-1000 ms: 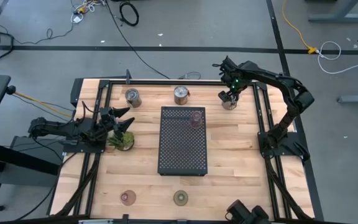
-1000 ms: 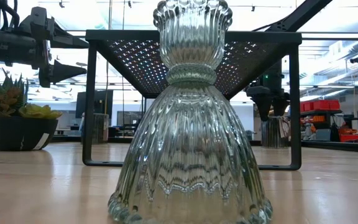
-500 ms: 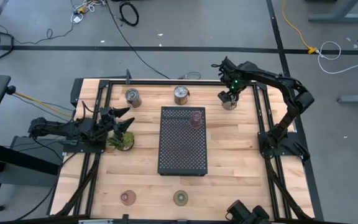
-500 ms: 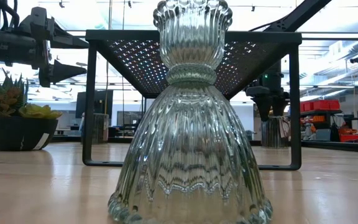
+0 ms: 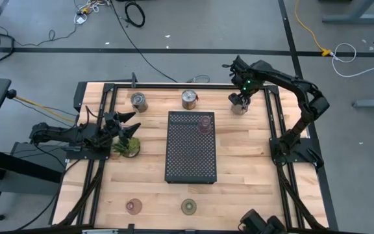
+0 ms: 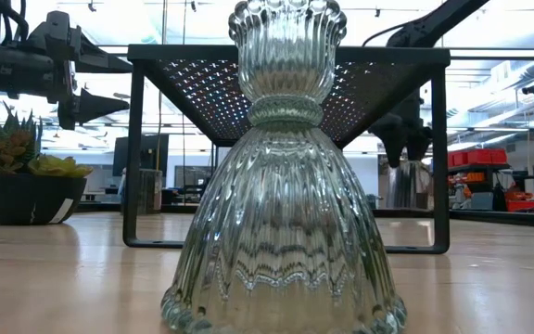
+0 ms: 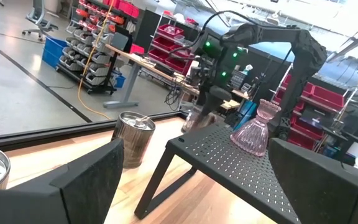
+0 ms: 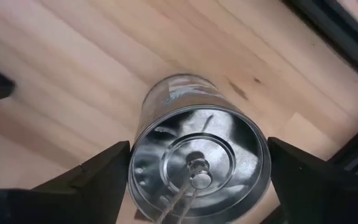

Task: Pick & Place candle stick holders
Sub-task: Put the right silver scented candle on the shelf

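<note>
Lifted slightly off the worktop (image 5: 239, 162) since a second ago: right tool (image 8: 194, 163), fingers clamped on either side of a silver metal cup (image 8: 197, 155) at the far right corner. Left tool (image 5: 127, 127) parked with fingers apart above the potted plant (image 5: 127, 148). Pink glass holder (image 5: 204, 123) standing on black perforated tray (image 5: 190, 153).

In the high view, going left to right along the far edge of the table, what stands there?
Left silver cup → middle silver cup → right silver cup, with the right gripper closed around it.
</note>
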Tool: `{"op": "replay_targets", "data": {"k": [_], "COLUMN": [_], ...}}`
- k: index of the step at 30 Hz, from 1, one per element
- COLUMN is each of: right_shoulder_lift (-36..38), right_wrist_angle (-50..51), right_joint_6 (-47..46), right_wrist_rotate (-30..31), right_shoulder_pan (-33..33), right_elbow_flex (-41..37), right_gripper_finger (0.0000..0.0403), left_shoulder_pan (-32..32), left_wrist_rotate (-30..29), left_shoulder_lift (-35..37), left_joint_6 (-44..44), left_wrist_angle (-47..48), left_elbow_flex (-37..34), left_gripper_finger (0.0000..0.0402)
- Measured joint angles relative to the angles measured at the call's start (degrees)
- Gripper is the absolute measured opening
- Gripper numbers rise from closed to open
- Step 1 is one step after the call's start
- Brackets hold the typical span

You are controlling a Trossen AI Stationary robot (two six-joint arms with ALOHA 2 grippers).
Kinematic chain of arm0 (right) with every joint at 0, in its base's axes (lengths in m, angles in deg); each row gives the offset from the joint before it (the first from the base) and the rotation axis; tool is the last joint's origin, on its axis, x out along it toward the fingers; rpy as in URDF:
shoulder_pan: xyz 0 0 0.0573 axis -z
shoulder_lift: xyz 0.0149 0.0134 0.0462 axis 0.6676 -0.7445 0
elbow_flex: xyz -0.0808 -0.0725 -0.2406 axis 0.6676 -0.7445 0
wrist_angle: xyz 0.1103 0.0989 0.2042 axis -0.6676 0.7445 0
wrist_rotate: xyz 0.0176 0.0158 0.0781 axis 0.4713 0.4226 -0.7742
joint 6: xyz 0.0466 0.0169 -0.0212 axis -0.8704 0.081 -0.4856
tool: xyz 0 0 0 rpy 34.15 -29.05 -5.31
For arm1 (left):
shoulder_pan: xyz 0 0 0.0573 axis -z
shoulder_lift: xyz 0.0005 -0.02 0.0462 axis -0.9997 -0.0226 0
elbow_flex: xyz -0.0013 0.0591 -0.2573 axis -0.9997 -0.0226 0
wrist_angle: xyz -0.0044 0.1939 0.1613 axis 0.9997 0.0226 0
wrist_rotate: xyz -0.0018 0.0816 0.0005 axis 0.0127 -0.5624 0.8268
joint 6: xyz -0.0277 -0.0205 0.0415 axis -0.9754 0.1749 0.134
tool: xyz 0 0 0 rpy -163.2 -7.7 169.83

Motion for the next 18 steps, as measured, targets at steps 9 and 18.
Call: {"op": "replay_targets", "data": {"k": [9,18], "right_shoulder_lift": [0.0,0.1], "right_wrist_angle": [5.5,14.0], "right_joint_6": [1.1,1.5], "right_wrist_rotate": [0.1,0.2], "right_shoulder_pan": [-1.8,-4.1], "right_elbow_flex": [5.0,19.0], "right_gripper_finger": [0.0325,0.0325], "left_shoulder_pan": [0.0,0.0], "left_wrist_rotate": [0.0,0.0], "left_shoulder_lift": [0.0,0.0], "left_joint_6": [0.0,0.0], "left_wrist_angle": [0.0,0.0], "left_elbow_flex": [0.0,0.0], "left_gripper_finger": [0.0399,0.0399]}}
